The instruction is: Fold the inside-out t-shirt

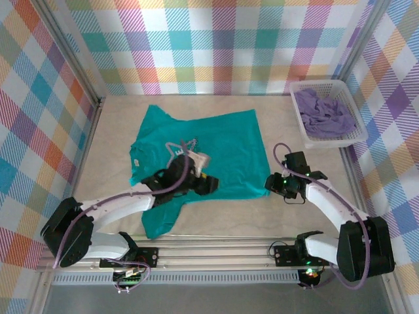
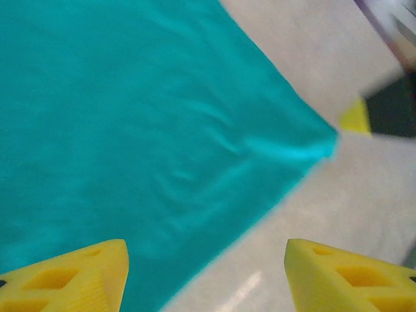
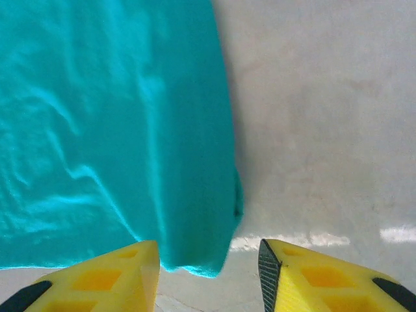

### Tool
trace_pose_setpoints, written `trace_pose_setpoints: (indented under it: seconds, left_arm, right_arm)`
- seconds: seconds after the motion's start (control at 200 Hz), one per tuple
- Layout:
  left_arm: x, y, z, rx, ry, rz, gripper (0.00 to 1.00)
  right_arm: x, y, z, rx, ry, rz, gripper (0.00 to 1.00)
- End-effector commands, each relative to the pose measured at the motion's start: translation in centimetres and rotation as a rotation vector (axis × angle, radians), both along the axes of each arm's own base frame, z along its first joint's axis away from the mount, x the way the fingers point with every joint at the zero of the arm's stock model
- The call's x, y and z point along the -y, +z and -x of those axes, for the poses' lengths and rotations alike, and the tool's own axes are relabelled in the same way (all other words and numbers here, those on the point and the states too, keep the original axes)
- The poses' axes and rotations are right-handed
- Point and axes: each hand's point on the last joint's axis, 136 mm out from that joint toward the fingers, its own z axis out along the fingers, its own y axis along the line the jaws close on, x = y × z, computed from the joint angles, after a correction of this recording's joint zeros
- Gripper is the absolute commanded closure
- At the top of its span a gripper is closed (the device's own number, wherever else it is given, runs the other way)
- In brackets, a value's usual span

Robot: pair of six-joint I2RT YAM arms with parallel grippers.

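Closest to you are the arms' black bases along the near edge at 6 o'clock in the top view. Beyond them, the beige table (image 1: 275, 131) carries everything else.

Your teal-green soft cotton short-sleeved t-shirt (image 1: 222, 150) lies spread across the table's middle. Its neck points to 9 o'clock, its hem to 3 o'clock, and its sleeves reach out to 11 and 7 o'clock. It looks flat and open, with no panel turned over, so I judge the laying-out done and every fold left to make.

At 2 o'clock, well apart from the shirt, a white plastic mesh basket (image 1: 327, 83) holds a crumpled lavender-purple garment (image 1: 321, 111).

Your left gripper (image 2: 207, 250), with its yellow wedge fingers, hangs over the shirt's near edge at 6 o'clock. Its jaws stand wide and nothing sits between them. Your right gripper (image 3: 208, 250) sits at the shirt's 4 o'clock hem corner. Its jaws are moderately parted, and the corner lies loose below the gap, not pinched.

A faint pale print (image 1: 186, 145) shows near the shirt's centre.
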Motion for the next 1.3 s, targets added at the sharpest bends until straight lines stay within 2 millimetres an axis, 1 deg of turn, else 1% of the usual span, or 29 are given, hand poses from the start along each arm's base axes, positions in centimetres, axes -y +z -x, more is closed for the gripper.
trace_pose_setpoints:
  seconds: [0.0, 0.07, 0.14, 0.195, 0.24, 0.27, 0.315, 0.39, 0.5, 0.59, 0.665, 0.73, 0.855, 0.915, 0.96, 1.0, 1.105, 1.18, 1.22, 1.295]
  left_arm:
    - [3.8, 0.8, 0.1, 0.249, -0.188, -0.096, 0.36]
    - [5.9, -1.1, 0.8, 0.28, -0.277, -0.174, 0.35]
    - [7.6, -3.5, 1.3, 0.268, -0.341, -0.229, 0.35]
    - [8.5, -5.1, 1.3, 0.256, -0.362, -0.256, 0.36]
    - [9.0, -6.3, 1.1, 0.248, -0.37, -0.277, 0.36]
    - [9.1, -7.2, 1.1, 0.236, -0.374, -0.294, 0.36]
    - [9.3, -8.0, 0.8, 0.228, -0.374, -0.313, 0.36]
    - [9.1, -9.8, 0.5, 0.211, -0.366, -0.352, 0.38]
    - [8.9, -11.8, 0.3, 0.183, -0.355, -0.388, 0.43]
    - [9.0, -13.2, 0.4, 0.148, -0.355, -0.397, 0.5]
    - [9.2, -13.9, 0.5, 0.127, -0.356, -0.387, 0.6]
    - [9.4, -14.2, 0.7, 0.109, -0.358, -0.374, 0.72]
    - [9.4, -14.5, 0.6, 0.065, -0.348, -0.343, 0.91]
    - [9.2, -14.4, 0.4, 0.039, -0.342, -0.32, 0.97]
    - [9.1, -14.2, 0.3, 0.016, -0.337, -0.289, 1.0]
    - [9.0, -13.9, 0.3, -0.006, -0.333, -0.251, 1.0]
    - [8.8, -13.1, 0.0, -0.059, -0.317, -0.146, 1.0]
    - [8.7, -12.7, -0.2, -0.092, -0.305, -0.086, 1.0]
    - [8.5, -12.6, -0.4, -0.105, -0.297, -0.066, 1.0]
    - [8.3, -12.6, -0.6, -0.117, -0.29, -0.054, 1.0]
  right_arm:
    - [-1.0, -1.1, -0.7, -0.041, -0.046, -0.069, 0.54]
    - [-1.5, -1.5, -1.2, -0.048, -0.034, -0.091, 0.54]
    - [-1.7, -1.8, -1.8, -0.044, -0.025, -0.093, 0.57]
    - [-2.0, -1.6, -2.4, -0.027, -0.009, -0.103, 0.64]
    - [-2.2, -1.0, -3.0, -0.01, 0.003, -0.102, 0.72]
    - [-2.1, -0.5, -3.3, 0.004, 0.012, -0.093, 0.77]
    - [-2.0, 0.3, -3.9, 0.025, 0.03, -0.074, 0.83]
    - [-2.0, 1.4, -4.8, 0.049, 0.06, -0.051, 0.9]
    - [-2.3, 2.4, -5.9, 0.045, 0.109, -0.031, 0.91]
    - [-2.5, 2.2, -6.5, 0.016, 0.149, -0.004, 0.89]
    - [-2.7, 2.0, -7.2, 0.001, 0.18, 0.013, 0.86]
    - [-3.1, 2.0, -8.2, 0.002, 0.203, 0.02, 0.82]
    - [-4.2, 2.1, -11.1, 0.011, 0.237, 0.013, 0.77]
    - [-4.4, 2.1, -12.6, 0.014, 0.255, 0.035, 0.74]
    - [-4.0, 2.0, -13.5, 0.012, 0.255, 0.075, 0.72]
    - [-3.7, 2.0, -14.3, 0.011, 0.259, 0.109, 0.71]
    - [-2.4, 2.1, -15.1, 0.011, 0.255, 0.199, 0.65]
    - [-1.4, 2.2, -15.1, 0.007, 0.25, 0.253, 0.63]
    - [-1.1, 2.3, -14.7, 0.003, 0.25, 0.265, 0.63]
    - [-1.5, 2.6, -13.5, 0.006, 0.271, 0.23, 0.62]
